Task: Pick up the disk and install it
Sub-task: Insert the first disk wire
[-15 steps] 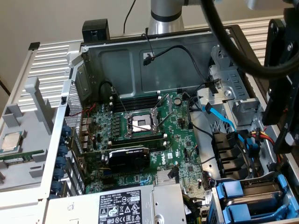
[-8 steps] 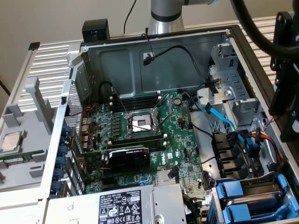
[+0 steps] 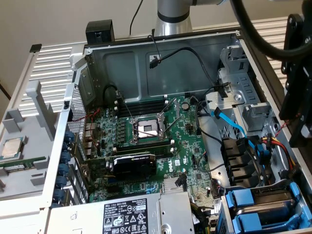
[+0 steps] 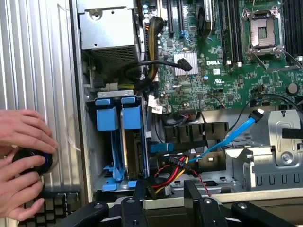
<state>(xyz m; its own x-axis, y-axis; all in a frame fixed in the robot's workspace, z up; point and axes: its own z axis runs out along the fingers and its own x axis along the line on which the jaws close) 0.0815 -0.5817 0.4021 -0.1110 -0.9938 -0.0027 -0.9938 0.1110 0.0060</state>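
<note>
**Exterior view's left:** A grey tray is lying on the ribbed metal table beside the open computer case. A small square processor chip is resting in the tray. In the wrist view, a person's hand and a second hand are lying on the table outside the case wall. They are closing around a small dark round object with a blue band.

**Centre:** The motherboard is lying flat in the case, and its CPU socket is standing open and bare. The black graphics card is sitting just near of the socket. The power supply, with a black label, is sitting at the near edge. The arm's base is standing at the far side, behind the case.

**Exterior view's right:** 2 blue carrier fronts are sitting side by side in the drive cage at the near right corner. The disk is sitting in this cage inside its blue frame, with its metal side showing between the blue parts. A blue data cable is running loose far of the cage.

**Gripper:** The gripper is hanging over the case edge near the cage. Its 2 fingers are standing apart, holding nothing, and only cables are showing between them. They are not gripping the disk.
</note>
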